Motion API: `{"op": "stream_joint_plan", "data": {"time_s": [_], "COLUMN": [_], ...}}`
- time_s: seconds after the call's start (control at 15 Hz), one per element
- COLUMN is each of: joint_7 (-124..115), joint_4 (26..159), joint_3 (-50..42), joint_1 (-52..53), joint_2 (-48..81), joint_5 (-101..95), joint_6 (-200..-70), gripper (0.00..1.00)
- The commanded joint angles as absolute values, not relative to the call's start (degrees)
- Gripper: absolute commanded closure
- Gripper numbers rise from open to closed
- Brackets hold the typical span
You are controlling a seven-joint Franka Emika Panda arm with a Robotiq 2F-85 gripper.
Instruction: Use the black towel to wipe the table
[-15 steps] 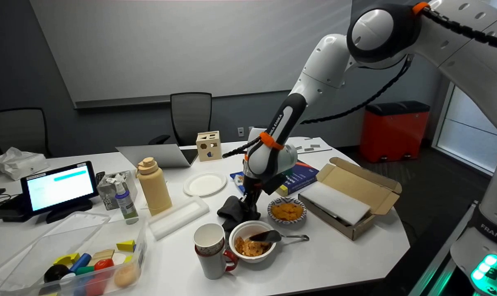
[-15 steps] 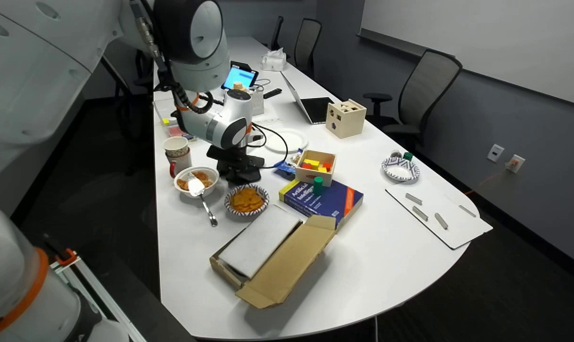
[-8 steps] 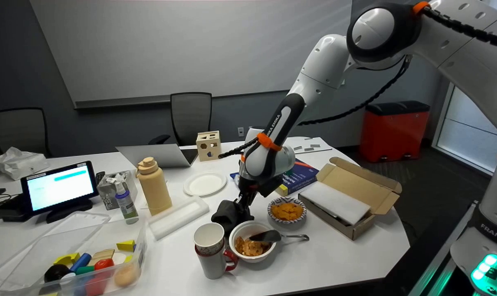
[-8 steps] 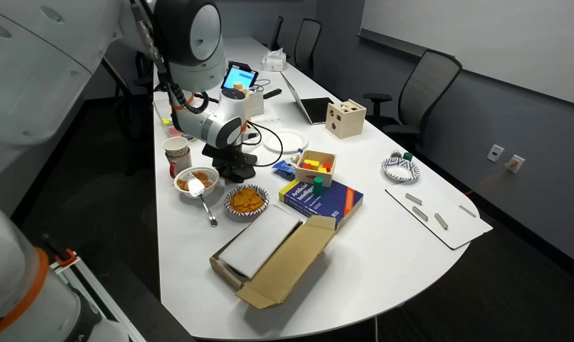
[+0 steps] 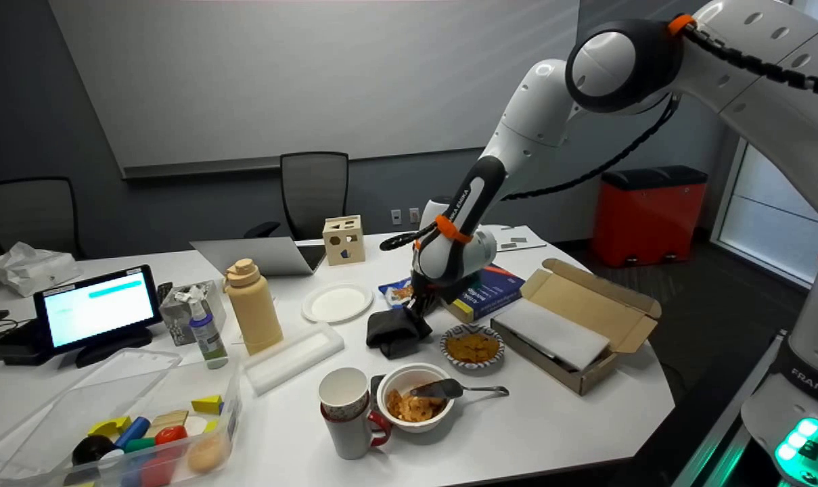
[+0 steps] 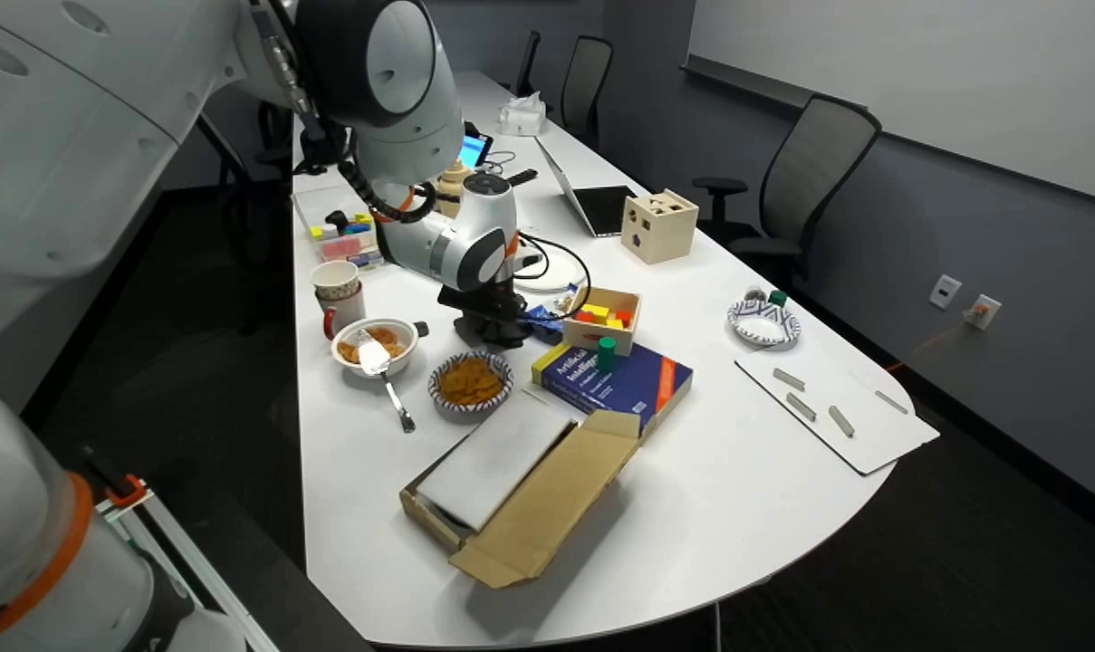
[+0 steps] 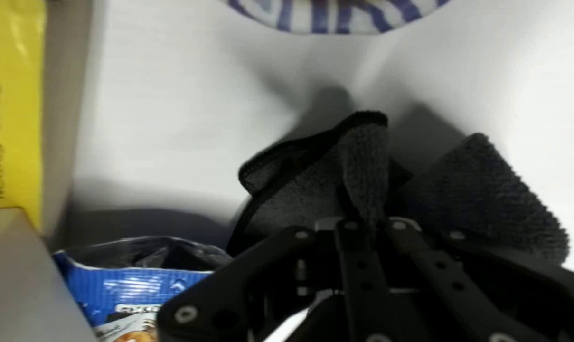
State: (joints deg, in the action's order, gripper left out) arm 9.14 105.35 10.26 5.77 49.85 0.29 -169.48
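The black towel [image 5: 396, 331] is bunched in my gripper [image 5: 419, 308] in an exterior view, over the white table [image 5: 530, 419] behind the bowls. In the wrist view a fold of the towel [image 7: 476, 194] rises between the fingertips of my gripper [image 7: 370, 225], which is shut on it. Loose flaps spread to both sides. I cannot tell whether the towel's underside touches the table. In an exterior view my gripper [image 6: 493, 326] shows as a dark shape below the arm, and the towel is hard to tell apart from it.
A patterned bowl of orange crackers [image 5: 473, 346], a white bowl with a spatula [image 5: 412, 409], stacked mugs [image 5: 348, 412] and a small dark item [image 6: 422, 329] stand near. A blue book [image 6: 615, 380], a blue packet [image 7: 130, 285] and an open cardboard box [image 5: 584, 325] are close too.
My gripper first shifts slightly toward the mugs, then carries the towel back from the white bowl toward the packet and book. The small dark item beside that bowl is now uncovered.
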Motion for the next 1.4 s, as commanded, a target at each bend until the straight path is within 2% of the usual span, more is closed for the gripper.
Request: {"op": "stream_joint_plan", "data": {"time_s": [0.0,0.2,0.53,0.8,1.33], "joint_7": [7.42,6.21,6.86,6.86,9.59], "joint_4": [104.89,106.79,109.81,110.48,108.47], "joint_3": [7.01,6.37,11.48,15.15,16.69], "joint_1": [6.64,7.11,6.44,7.13,8.38], "joint_2": [49.89,48.53,47.30,48.11,50.35], "joint_5": [-1.43,-1.02,0.39,0.85,-1.13], "joint_6": [-167.55,-163.90,-161.09,-162.26,-168.89], "gripper": [0.99,0.99,0.99,0.99,0.99]}}
